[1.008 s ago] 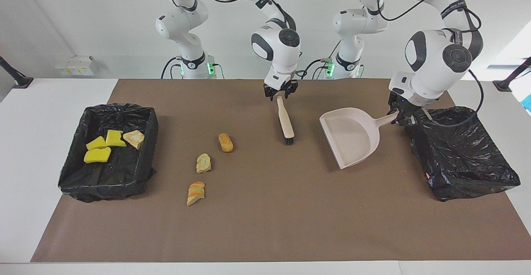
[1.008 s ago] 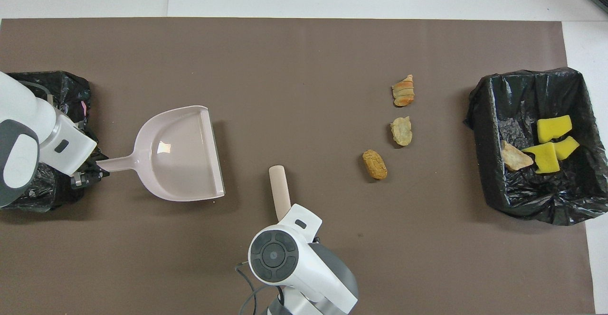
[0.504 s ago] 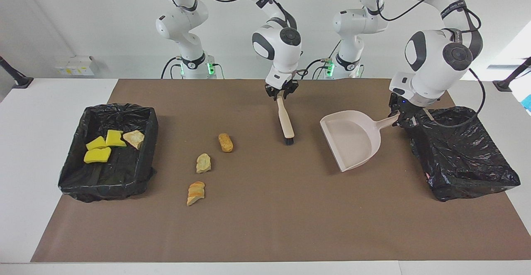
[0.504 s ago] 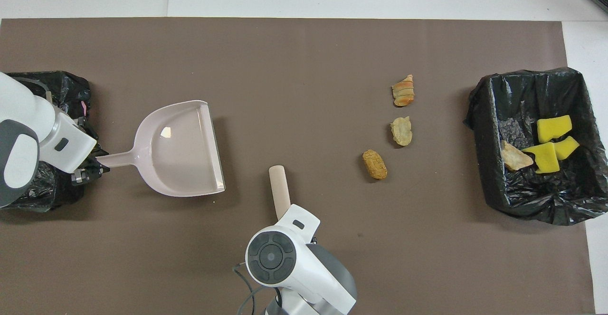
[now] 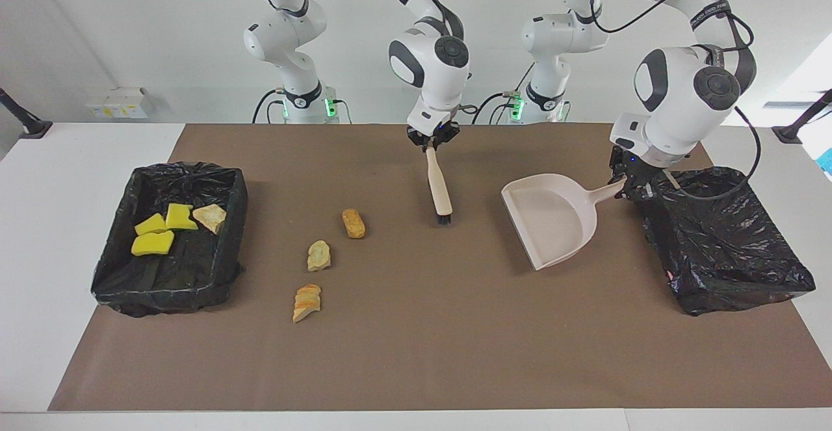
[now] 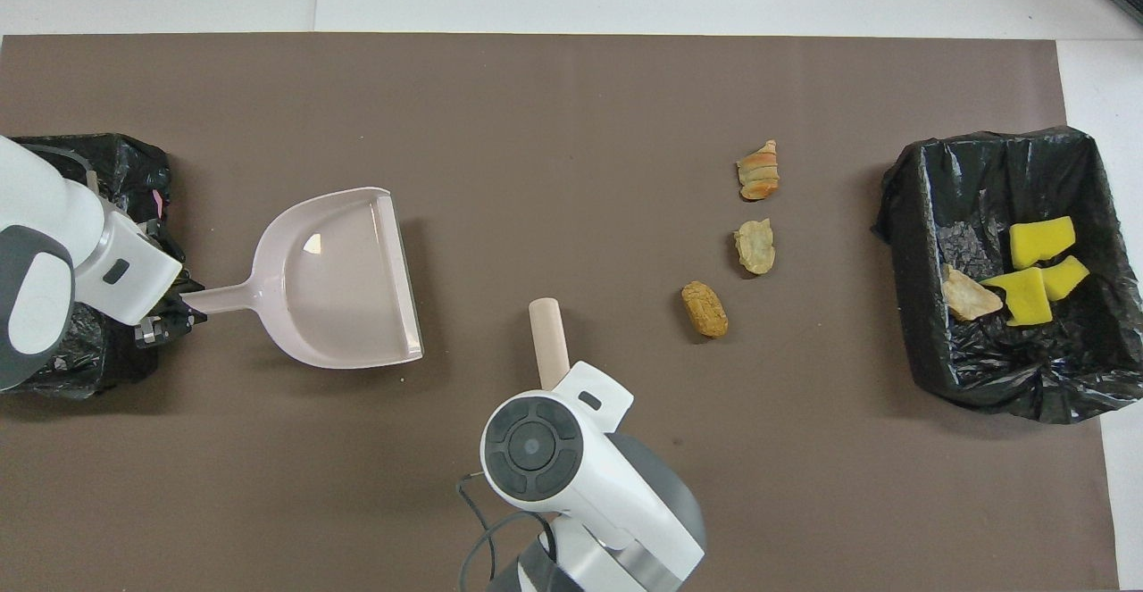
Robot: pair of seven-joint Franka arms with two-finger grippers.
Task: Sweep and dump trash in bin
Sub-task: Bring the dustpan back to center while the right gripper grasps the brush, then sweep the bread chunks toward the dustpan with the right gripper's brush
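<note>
The right gripper (image 5: 431, 144) has closed on the handle end of the beige brush with the black bristle tip (image 5: 439, 187) and lifted it. A second ago the brush stood bristles down on the brown mat (image 5: 416, 353) with the fingers apart around its handle; now it hangs tilted, bristles down and swung slightly toward the trash. The left gripper (image 5: 632, 184) stays clamped on the handle of the pale pink plastic dustpan (image 5: 549, 220), its open lip toward the brush.

So both tools are in hand, and the sweep itself looks ready to begin.

3 tan-orange bread-like lumps lie on the mat between the brush and the black-lined bin at the right arm's end (image 5: 170, 285): 1 ridged loaf piece (image 5: 353, 223) nearest the brush, 1 pale chunk (image 5: 318, 255) farther from the robots, 1 striped piece (image 5: 306, 302) farther again. Inside that bin sit 3 yellow sponge chunks (image 5: 159, 231) and 1 tan lump (image 5: 210, 216). The second black-lined bin (image 5: 721, 249) lies just beside the dustpan's handle, under the left gripper.
</note>
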